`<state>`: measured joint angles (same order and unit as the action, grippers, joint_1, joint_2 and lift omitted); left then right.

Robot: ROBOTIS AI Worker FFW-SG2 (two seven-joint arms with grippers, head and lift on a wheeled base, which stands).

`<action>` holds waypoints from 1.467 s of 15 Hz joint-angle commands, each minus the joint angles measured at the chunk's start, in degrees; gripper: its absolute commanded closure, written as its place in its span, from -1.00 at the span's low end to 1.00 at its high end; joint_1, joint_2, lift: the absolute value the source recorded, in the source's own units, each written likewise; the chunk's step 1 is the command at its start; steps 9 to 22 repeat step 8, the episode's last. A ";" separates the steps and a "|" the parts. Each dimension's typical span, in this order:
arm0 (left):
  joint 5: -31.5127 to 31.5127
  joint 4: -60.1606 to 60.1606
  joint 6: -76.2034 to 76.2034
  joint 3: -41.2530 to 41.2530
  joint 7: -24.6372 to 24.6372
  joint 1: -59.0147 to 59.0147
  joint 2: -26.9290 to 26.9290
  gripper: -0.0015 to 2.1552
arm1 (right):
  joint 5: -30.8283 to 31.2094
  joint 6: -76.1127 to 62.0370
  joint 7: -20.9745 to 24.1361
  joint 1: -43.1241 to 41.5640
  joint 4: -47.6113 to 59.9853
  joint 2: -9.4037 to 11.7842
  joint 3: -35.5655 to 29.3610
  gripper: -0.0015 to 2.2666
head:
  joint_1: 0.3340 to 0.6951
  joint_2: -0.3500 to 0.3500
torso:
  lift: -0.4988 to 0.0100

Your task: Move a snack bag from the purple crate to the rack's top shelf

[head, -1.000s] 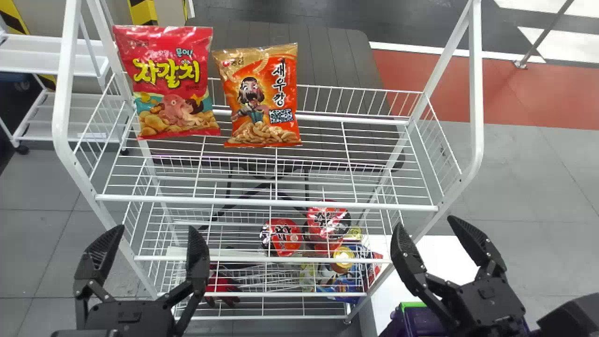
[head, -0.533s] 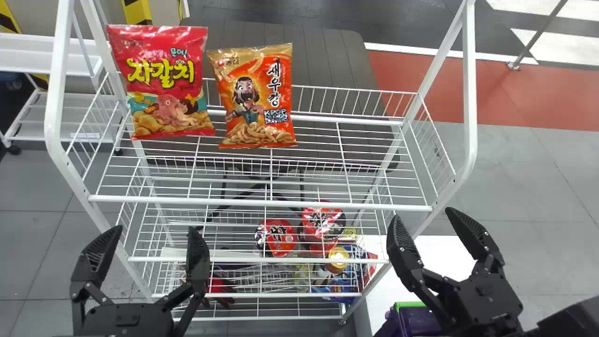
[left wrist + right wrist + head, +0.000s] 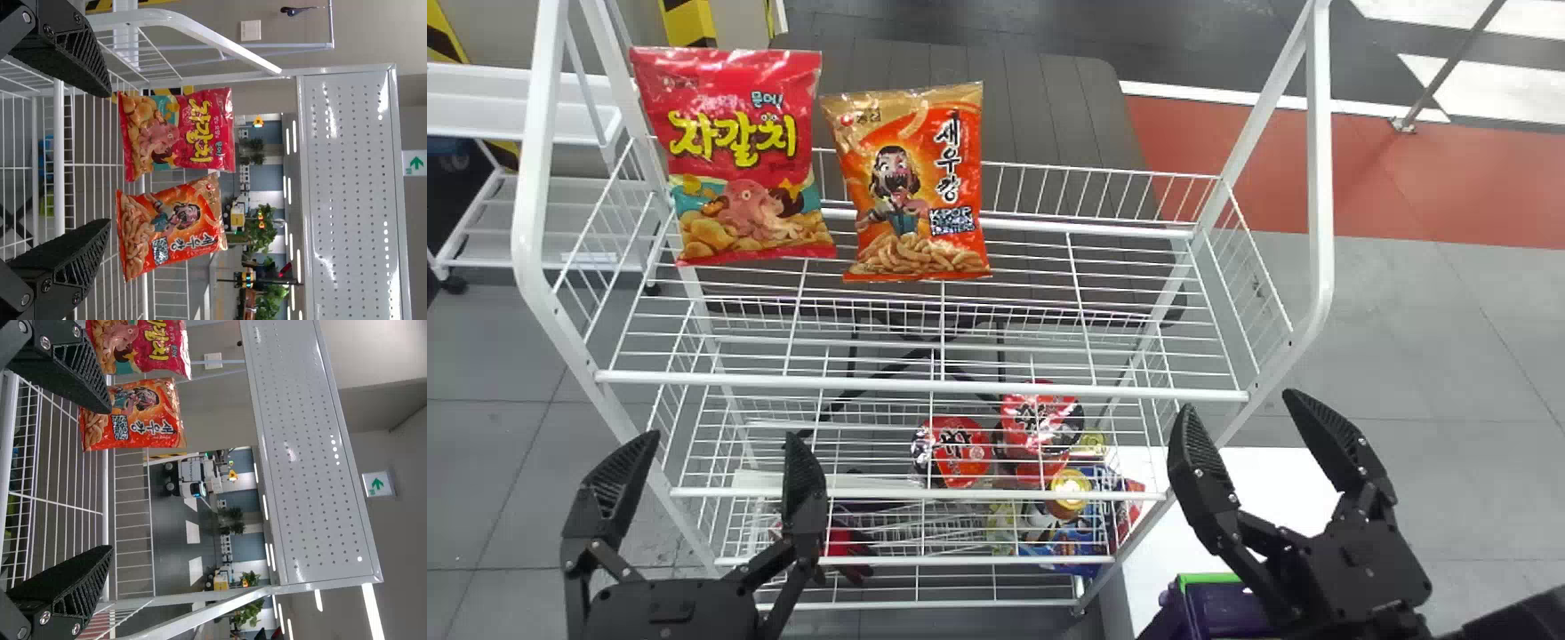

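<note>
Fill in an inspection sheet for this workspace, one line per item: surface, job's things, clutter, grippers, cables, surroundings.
Surface: top shelf is white wire, with low mesh sides; its right half has open space.
Job's things: red bag and orange bag stand side by side, toward the shelf's left. Purple crate is low at the right; its contents cannot be made out.
Clutter: red-lidded cups and blue packets lower in the rack.
Grippers: left gripper and right gripper both open, nothing held, in front of the rack.
Cables: nothing seen.
Surroundings: dark table behind the rack; white cart at the left.
</note>
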<state>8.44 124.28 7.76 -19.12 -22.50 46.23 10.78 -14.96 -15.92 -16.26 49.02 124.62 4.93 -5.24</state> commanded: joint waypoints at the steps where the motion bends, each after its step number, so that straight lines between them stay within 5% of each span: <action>1: 0.00 0.00 0.01 0.04 0.00 0.00 0.03 -0.85 | 0.02 -0.29 0.00 0.02 0.01 -0.10 0.05 -0.93 | 1.00 -0.44 | 0.96; 22: -0.09 0.00 0.01 0.39 0.00 0.00 0.12 -0.85 | 0.19 -0.47 0.00 -0.07 0.01 -0.62 0.05 -0.93 | 1.00 -0.42 | 0.96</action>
